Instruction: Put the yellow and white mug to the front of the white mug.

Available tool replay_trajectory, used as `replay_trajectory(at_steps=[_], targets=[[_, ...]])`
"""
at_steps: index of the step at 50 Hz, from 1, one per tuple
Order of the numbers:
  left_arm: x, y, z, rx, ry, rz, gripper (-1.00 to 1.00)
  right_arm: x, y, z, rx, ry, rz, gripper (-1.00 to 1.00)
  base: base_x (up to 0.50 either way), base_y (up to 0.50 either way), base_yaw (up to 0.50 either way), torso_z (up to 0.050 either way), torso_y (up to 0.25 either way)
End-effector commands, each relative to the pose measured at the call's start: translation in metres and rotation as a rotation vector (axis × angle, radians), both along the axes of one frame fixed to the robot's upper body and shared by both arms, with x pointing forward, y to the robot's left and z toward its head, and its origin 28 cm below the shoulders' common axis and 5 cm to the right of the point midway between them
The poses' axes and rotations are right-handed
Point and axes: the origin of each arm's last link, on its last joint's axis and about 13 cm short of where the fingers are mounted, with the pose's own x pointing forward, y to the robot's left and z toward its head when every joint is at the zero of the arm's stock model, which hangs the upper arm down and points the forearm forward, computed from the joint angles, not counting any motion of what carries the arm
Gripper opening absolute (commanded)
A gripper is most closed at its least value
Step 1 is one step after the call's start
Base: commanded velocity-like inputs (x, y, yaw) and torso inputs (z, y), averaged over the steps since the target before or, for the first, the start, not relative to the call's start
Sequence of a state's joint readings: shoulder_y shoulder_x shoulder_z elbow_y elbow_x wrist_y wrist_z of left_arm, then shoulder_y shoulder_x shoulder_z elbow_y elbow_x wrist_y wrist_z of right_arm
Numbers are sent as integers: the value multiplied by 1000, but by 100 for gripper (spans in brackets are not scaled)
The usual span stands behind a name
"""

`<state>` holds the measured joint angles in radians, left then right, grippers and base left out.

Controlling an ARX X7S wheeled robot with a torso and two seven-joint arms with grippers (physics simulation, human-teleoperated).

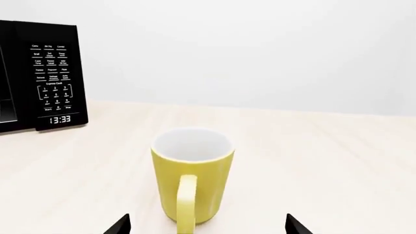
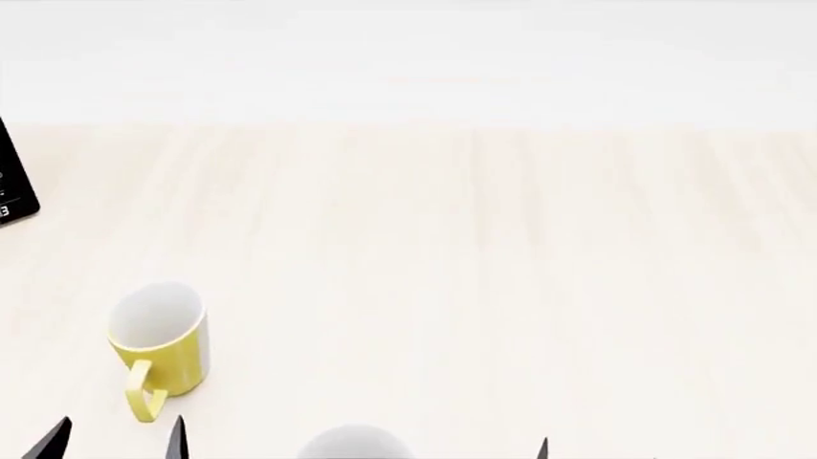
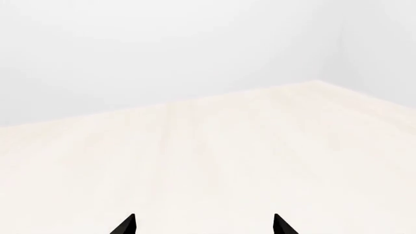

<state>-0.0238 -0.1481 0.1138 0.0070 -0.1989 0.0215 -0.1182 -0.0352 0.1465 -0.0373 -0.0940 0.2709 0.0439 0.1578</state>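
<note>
The yellow and white mug [image 2: 159, 342] stands upright on the pale wooden counter at the left, its yellow handle [image 2: 141, 394] pointing toward me. In the left wrist view the mug [image 1: 193, 178] fills the middle, showing its yellow side and white inside. My left gripper [image 1: 206, 228] is open just short of the handle, its two black fingertips set wide on either side, and holds nothing; it shows in the head view [image 2: 115, 440] at the bottom left. The white mug [image 2: 354, 444] shows only as a rim at the bottom edge. My right gripper [image 3: 203, 227] is open and empty over bare counter.
A black microwave [image 1: 40, 80] with a keypad and a clock display stands at the back left of the counter; its corner shows in the head view [image 2: 13, 186]. A pale wall runs behind the counter [image 2: 511, 268].
</note>
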Motion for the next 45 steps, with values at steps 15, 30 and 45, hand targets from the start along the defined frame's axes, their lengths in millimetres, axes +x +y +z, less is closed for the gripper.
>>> replay_trajectory(at_steps=[15, 30, 45], targets=[[2, 1, -2, 4, 9, 14, 100, 0, 1, -1, 0, 25, -3, 100, 0, 0, 0, 0, 0], [72, 12, -7, 72, 131, 120, 100, 0, 0, -2, 5, 28, -11, 100, 0, 0, 0, 0, 0], [65, 15, -17, 87, 188, 123, 100, 1, 1, -3, 6, 34, -1, 100, 0, 0, 0, 0, 0]])
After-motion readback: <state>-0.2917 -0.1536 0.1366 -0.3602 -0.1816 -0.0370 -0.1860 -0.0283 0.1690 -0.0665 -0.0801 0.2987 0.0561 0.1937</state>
